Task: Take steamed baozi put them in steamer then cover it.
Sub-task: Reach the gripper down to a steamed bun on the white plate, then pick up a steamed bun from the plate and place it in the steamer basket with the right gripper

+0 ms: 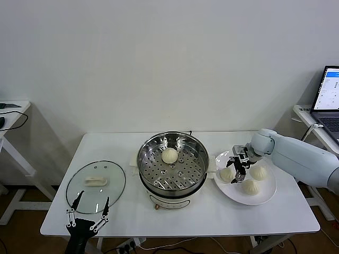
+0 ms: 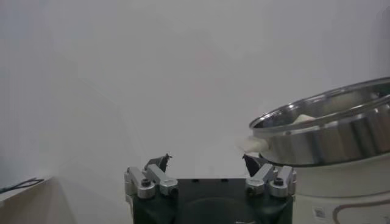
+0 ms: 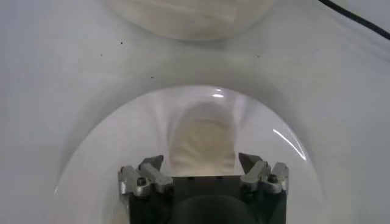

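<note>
The steamer (image 1: 146,161) stands mid-table, uncovered, with one baozi (image 1: 169,155) on its perforated tray. Three more baozi lie on a white plate (image 1: 269,197) to its right: one nearest the steamer (image 1: 226,174), one at the back (image 1: 259,172) and one in front (image 1: 249,187). My right gripper (image 1: 239,172) is down over the plate at the nearest bun. In the right wrist view that baozi (image 3: 202,143) sits between the open fingers of the right gripper (image 3: 201,159), a finger close on each side. My left gripper (image 1: 94,203) hangs open and empty at the table's front left.
The glass lid (image 1: 114,186) with its cream handle (image 1: 96,181) lies flat on the table left of the steamer, just beyond the left gripper. A laptop (image 1: 329,98) sits on a side table at far right. The left wrist view shows the steamer's steel wall (image 2: 329,131).
</note>
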